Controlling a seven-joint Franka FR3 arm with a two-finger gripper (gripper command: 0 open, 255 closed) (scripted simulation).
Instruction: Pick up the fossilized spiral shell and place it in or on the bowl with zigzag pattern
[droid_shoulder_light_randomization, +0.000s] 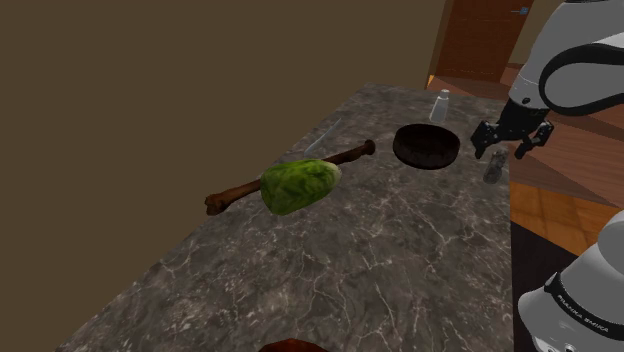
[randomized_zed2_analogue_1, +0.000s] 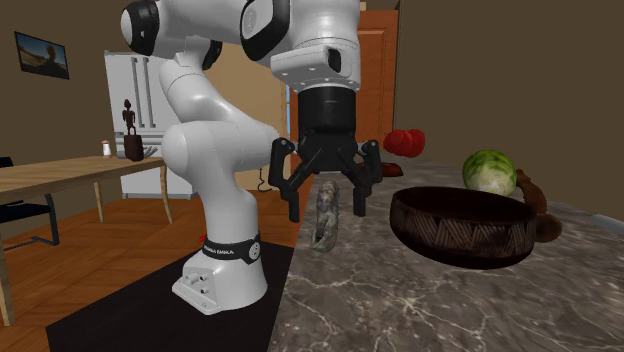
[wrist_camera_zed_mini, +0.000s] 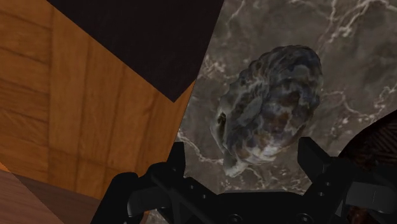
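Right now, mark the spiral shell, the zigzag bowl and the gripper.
spiral shell (wrist_camera_zed_mini: 270, 105), wrist view, middle of its mottled face.
zigzag bowl (randomized_zed2_analogue_1: 462, 238), second exterior view, patterned outer wall.
gripper (droid_shoulder_light_randomization: 500, 152), shoulder view, midway between its open fingertips.

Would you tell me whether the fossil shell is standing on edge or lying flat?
Standing on edge: the shell rises upright from the counter beneath the open gripper.
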